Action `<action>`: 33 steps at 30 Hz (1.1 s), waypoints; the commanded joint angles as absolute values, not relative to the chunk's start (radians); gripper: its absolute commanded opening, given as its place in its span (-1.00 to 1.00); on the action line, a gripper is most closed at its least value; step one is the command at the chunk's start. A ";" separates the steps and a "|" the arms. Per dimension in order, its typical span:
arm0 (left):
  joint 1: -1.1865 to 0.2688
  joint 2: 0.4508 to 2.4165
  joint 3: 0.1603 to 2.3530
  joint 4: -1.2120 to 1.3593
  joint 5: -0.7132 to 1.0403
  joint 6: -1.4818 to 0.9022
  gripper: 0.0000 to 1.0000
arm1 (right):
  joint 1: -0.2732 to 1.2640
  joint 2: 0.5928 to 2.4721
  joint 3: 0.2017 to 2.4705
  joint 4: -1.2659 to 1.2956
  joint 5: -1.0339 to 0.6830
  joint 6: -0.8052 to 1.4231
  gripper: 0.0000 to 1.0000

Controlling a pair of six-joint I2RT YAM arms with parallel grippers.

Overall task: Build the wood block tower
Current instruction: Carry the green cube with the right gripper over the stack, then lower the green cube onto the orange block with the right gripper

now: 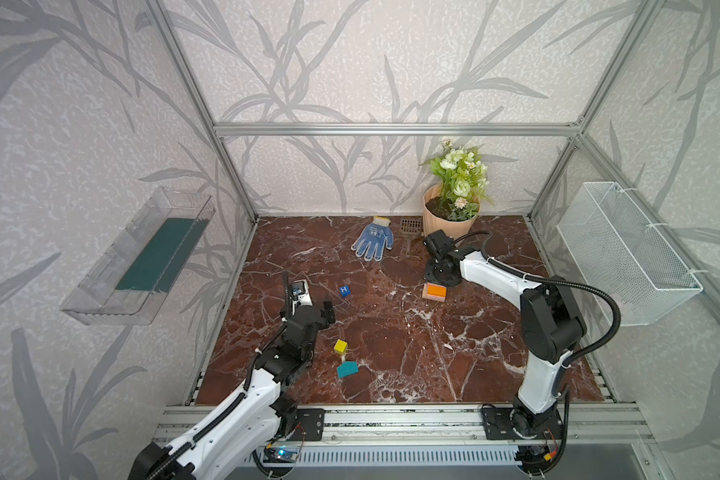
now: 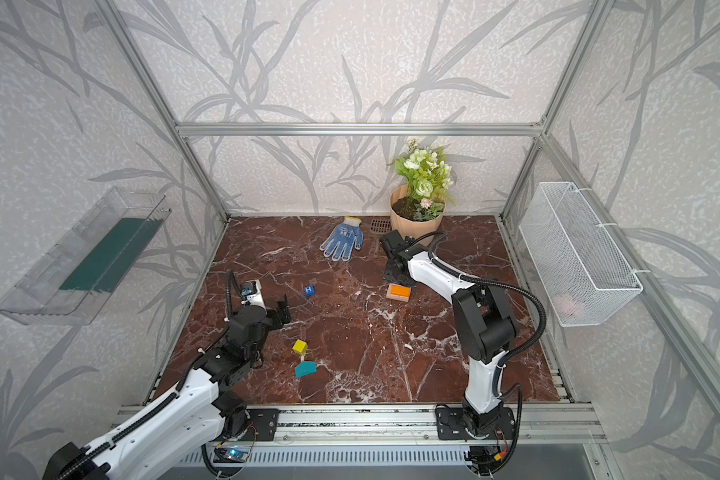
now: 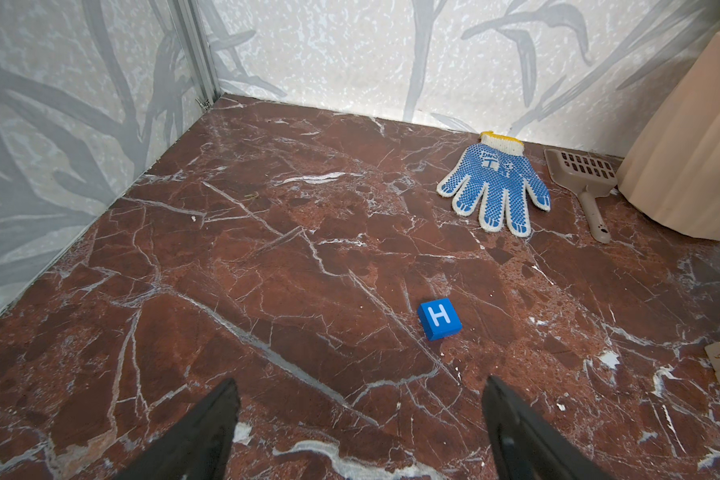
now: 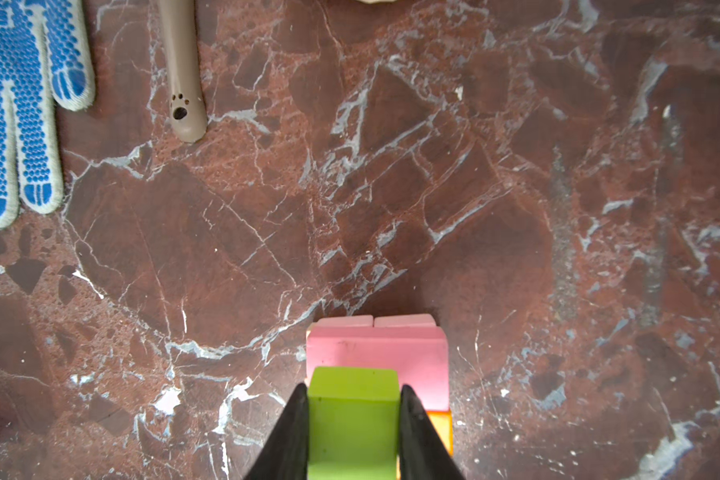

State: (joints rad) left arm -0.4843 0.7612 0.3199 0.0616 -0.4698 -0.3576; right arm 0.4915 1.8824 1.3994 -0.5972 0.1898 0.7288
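While right pincer clamps lime cube, left pincer gapes wide; glove, scoop nearby

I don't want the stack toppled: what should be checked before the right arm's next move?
1. Grip: the right gripper clamps the lime cube: ok.
2. Position: the lime cube is over the tower: ok.
3. Contact: the lime cube rests on the tower: cannot tell.
4. Clearance: the left gripper is open and away from the tower: ok.
5. Remaining: the H cube, yellow cube and teal piece lie apart from the tower: ok.
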 commanded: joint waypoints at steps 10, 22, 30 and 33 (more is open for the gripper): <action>-0.489 0.767 0.309 0.078 -0.486 -0.348 0.83 | 0.481 1.895 1.425 -0.635 0.180 0.682 -0.95; -0.489 0.765 0.309 0.077 -0.489 -0.350 0.82 | 0.476 1.931 1.461 -0.653 0.158 0.651 -0.94; -0.489 0.765 0.309 0.078 -0.492 -0.351 0.83 | 0.475 1.940 1.474 -0.675 0.174 0.645 -0.94; -0.489 0.765 0.308 0.077 -0.492 -0.351 0.83 | 0.475 1.937 1.473 -0.678 0.181 0.645 -0.94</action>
State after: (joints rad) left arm -0.4843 0.7658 0.3187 0.0616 -0.4728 -0.3580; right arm 0.4789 1.9415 1.4513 -0.6430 0.1608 0.6556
